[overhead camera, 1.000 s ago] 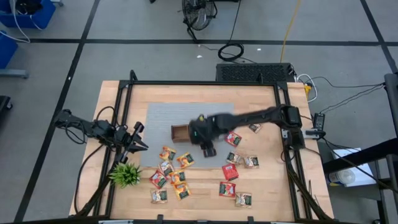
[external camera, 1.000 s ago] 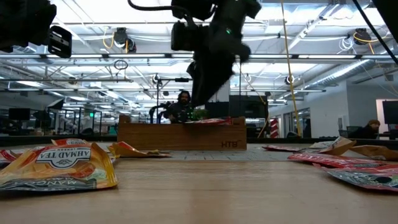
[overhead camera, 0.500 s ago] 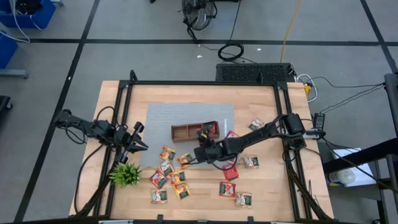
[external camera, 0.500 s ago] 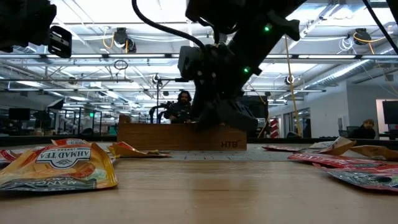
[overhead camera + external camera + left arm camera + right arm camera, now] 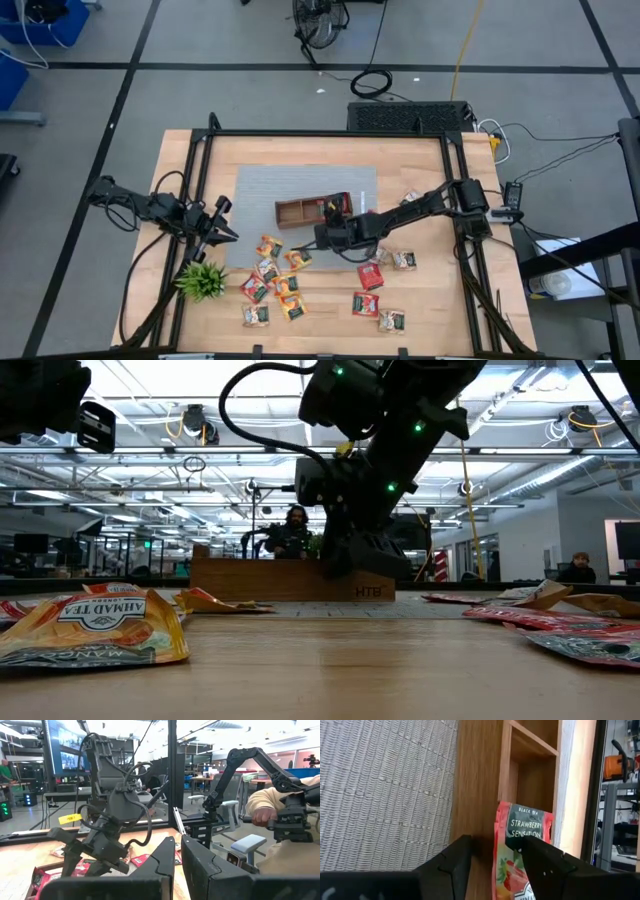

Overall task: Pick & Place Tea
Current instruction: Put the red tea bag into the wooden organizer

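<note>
Fingers of the left gripper (image 5: pixel 222 235) sit pressed nearly together, a thin slit between them, as that arm waits at the table's (image 5: pixel 420 300) left edge, well left of the wooden tray (image 5: pixel 297 212), with the small green plant (image 5: pixel 202 280) just beside it. Nearer the tray, a cluster of tea sachets (image 5: pixel 271 284) lies scattered partly on the grey mat and partly on the bare wood in front of the tray's left half, printed orange-yellow, red and pale green. The tray itself rests on a grey woven mat (image 5: pixel 262 195); its two left compartments show bare wood, while red sachets fill the right one. At the tray's front right corner the right gripper (image 5: pixel 322 237) hangs low, its fingers (image 5: pixel 547 862) spread apart, and between them a red sachet marked "Strawberry Sensation" (image 5: pixel 522 847) lies against the tray's wall by a compartment; whether the fingers touch it cannot be told. From table height the dark gripper stands in front of the tray's right half, and a large orange sachet (image 5: pixel 95 628) fills the near foreground. Right of the tray, more sachets (image 5: pixel 388 258) are strewn across the wood, red and pale ones mixed.
</note>
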You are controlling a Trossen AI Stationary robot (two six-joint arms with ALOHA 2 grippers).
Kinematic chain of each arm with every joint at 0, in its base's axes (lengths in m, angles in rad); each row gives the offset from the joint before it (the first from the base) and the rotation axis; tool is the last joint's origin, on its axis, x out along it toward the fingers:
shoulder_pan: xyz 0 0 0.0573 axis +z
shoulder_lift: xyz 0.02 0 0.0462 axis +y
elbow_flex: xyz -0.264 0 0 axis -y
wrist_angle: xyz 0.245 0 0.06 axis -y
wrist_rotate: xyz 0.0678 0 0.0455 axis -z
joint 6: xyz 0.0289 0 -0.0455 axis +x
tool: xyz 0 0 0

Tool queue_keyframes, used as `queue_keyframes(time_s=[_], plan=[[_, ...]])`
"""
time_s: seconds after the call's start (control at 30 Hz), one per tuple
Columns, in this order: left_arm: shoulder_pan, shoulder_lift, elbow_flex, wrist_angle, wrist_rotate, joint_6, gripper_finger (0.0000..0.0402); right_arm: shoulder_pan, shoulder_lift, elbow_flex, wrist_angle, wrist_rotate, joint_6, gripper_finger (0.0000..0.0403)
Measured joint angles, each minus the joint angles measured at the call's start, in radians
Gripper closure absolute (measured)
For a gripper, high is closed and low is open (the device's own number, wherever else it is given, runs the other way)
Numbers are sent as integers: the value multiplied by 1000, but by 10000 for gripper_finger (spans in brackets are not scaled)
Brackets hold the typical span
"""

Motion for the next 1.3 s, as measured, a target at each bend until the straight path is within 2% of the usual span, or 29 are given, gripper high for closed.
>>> queue_keyframes(time_s=[0.1, 0.37, 0.57, 0.8, 0.93, 1.03, 1.13, 1.3], plan=[[0, 0, 0, 0, 0, 0, 366, 5, 0, 0, -7, 1, 0, 279], [0, 0, 0, 0, 0, 0, 366, 36, -2, 2, -10, 15, -16, 392], [0, 0, 0, 0, 0, 0, 366, 64, -13, 1, -20, 48, 2, 400], [0, 0, 0, 0, 0, 0, 366, 71, -135, 0, -30, 35, 104, 402], [0, 0, 0, 0, 0, 0, 366, 54, -236, -16, -8, -80, 171, 402], [0, 0, 0, 0, 0, 0, 366, 7, -325, -119, 98, -193, 217, 402], [0, 0, 0, 0, 0, 0, 366, -61, -419, -292, 291, -334, 260, 402], [0, 0, 0, 0, 0, 0, 366, -184, -551, -583, 719, -508, 358, 402]])
